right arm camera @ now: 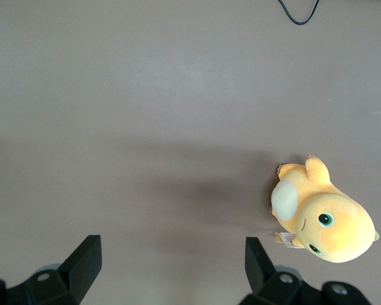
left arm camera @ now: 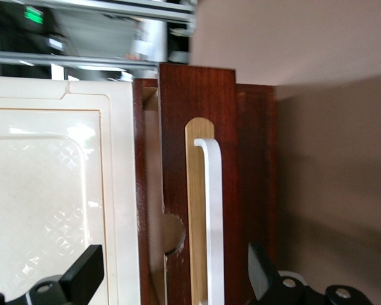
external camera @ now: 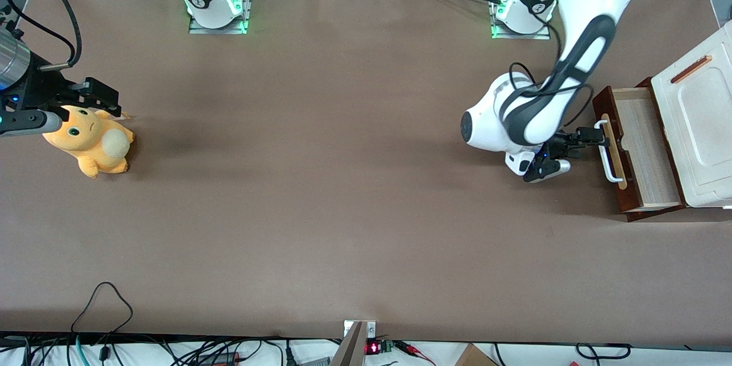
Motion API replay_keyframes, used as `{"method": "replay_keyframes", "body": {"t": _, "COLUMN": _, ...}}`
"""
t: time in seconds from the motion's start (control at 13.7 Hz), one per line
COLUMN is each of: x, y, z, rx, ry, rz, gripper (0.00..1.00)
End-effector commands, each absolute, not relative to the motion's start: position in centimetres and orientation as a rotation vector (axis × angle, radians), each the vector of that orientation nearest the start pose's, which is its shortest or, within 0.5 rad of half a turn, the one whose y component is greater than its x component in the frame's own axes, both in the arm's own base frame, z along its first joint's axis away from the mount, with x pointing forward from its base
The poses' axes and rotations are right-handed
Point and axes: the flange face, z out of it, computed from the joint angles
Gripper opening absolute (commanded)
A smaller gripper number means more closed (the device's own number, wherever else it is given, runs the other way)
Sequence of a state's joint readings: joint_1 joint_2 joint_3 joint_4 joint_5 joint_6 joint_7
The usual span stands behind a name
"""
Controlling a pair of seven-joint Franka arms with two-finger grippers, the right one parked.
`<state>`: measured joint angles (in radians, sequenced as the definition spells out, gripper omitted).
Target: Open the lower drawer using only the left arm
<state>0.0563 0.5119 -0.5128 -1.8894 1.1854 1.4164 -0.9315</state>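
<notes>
light: even, bright overhead | shadows: soft, on the brown table (external camera: 320, 183) under the glossy white left arm (external camera: 572, 68) | glare: white cabinet top (left arm camera: 44, 190) | blur: background in the left wrist view

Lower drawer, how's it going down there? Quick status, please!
Gripper open, fingers either side of the white handle. Lower drawer pulled partly out of the cabinet, light wood inside showing. Nothing in the way in front of it.

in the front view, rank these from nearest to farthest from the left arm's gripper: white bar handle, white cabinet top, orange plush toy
The left arm's black gripper, fingers open, sits at the drawer front.
1. White U-shaped bar handle on the dark reddish-brown lower drawer: right at the fingertips.
2. White boxy cabinet top: above the pulled-out drawer, at the working arm's end.
3. Orange plush toy: toward the parked arm's end.
</notes>
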Motion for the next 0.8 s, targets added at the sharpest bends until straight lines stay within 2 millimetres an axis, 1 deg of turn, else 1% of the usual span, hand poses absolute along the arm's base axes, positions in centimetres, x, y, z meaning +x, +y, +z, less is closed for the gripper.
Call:
{"method": "replay_keyframes", "body": {"t": 0.0, "x": 57.6, "y": -14.2, "z": 33.6, "rx": -2.157, "ry": 0.004, "rz": 0.065, "gripper": 1.0}}
{"method": "replay_keyframes", "body": {"t": 0.15, "x": 57.7, "y": -14.6, "z": 38.5, "rx": -2.275, "ry": 0.064, "rz": 0.129, "gripper": 1.0}}
{"method": "replay_keyframes", "body": {"t": 0.22, "x": 57.8, "y": -14.5, "z": 41.6, "rx": -2.362, "ry": 0.063, "rz": 0.154, "gripper": 1.0}}
{"method": "replay_keyframes", "body": {"t": 0.29, "x": 57.8, "y": -13.8, "z": 44.4, "rx": -2.456, "ry": 0.015, "rz": 0.172, "gripper": 1.0}}
{"method": "replay_keyframes", "body": {"t": 0.36, "x": 57.7, "y": -12.2, "z": 46.9, "rx": -2.557, "ry": -0.045, "rz": 0.204, "gripper": 1.0}}
{"method": "replay_keyframes", "body": {"t": 0.44, "x": 57.7, "y": -10.7, "z": 49.3, "rx": -2.666, "ry": -0.061, "rz": 0.235, "gripper": 1.0}}
{"method": "replay_keyframes", "body": {"t": 0.51, "x": 57.5, "y": -8.9, "z": 51.2, "rx": -2.776, "ry": -0.05, "rz": 0.263, "gripper": 1.0}}
{"method": "replay_keyframes", "body": {"t": 0.58, "x": 57.3, "y": -7.1, "z": 53.0, "rx": -2.87, "ry": -0.035, "rz": 0.245, "gripper": 1.0}}
{"method": "replay_keyframes", "body": {"t": 0.66, "x": 57.2, "y": -4.8, "z": 54.3, "rx": -2.957, "ry": -0.05, "rz": 0.235, "gripper": 1.0}}
{"method": "replay_keyframes", "body": {"t": 0.73, "x": 56.9, "y": -3.3, "z": 55.3, "rx": -3.035, "ry": -0.036, "rz": 0.233, "gripper": 1.0}}
